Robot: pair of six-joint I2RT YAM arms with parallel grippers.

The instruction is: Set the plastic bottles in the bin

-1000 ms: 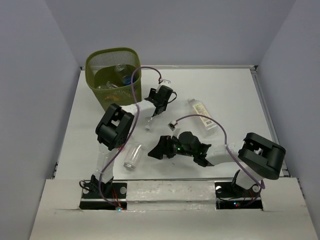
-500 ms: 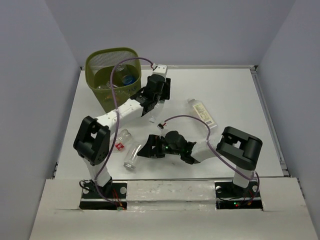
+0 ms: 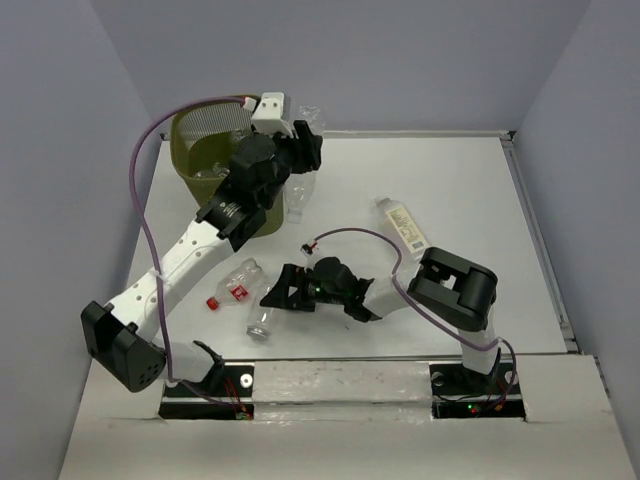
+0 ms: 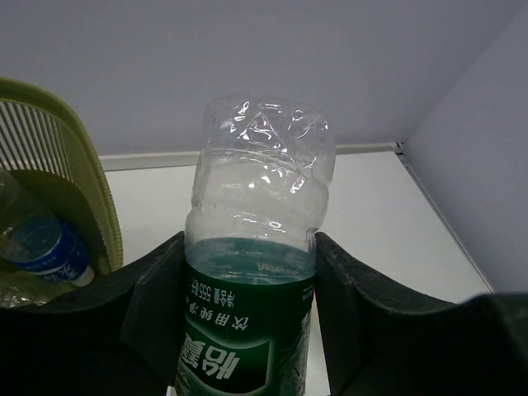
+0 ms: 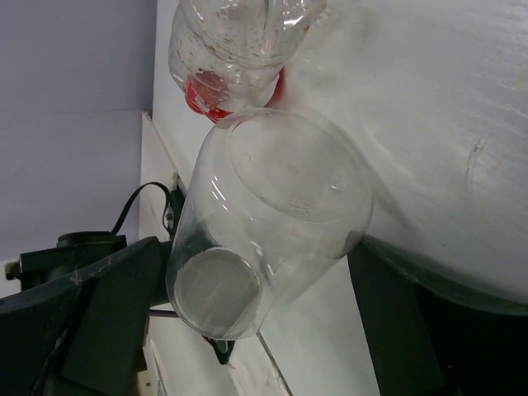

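Pale lavender walls (image 3: pixel 400 60) close in a flat, matte white surface (image 3: pixel 450 180). At its far left corner stands the bin (image 3: pixel 200 120), an olive-green mesh basket with a rounded-square rim, ribbed inside and tapering downward. A blue-labelled bottle (image 4: pixel 45 247) lies inside it among other clear plastic.

The left hand (image 3: pixel 300 150) is raised just beside the bin's right rim and grips a green-labelled bottle (image 4: pixel 256 206). Its black fingers (image 4: pixel 157 297) press against the label on both sides. This bottle is thin clear plastic, ridged and dented at its rounded base, which points upward.

The right hand (image 3: pixel 283 297) lies low near the front of the surface, its jaws spread wide on either side of a bare clear bottle (image 5: pixel 272 214). That bottle lies on its side, smooth, label-free and glossy, its round base facing the wrist camera. Touching it is a crumpled red-labelled bottle (image 3: pixel 240 285). A white-labelled bottle (image 3: pixel 405 225) lies on its side well apart, further right.
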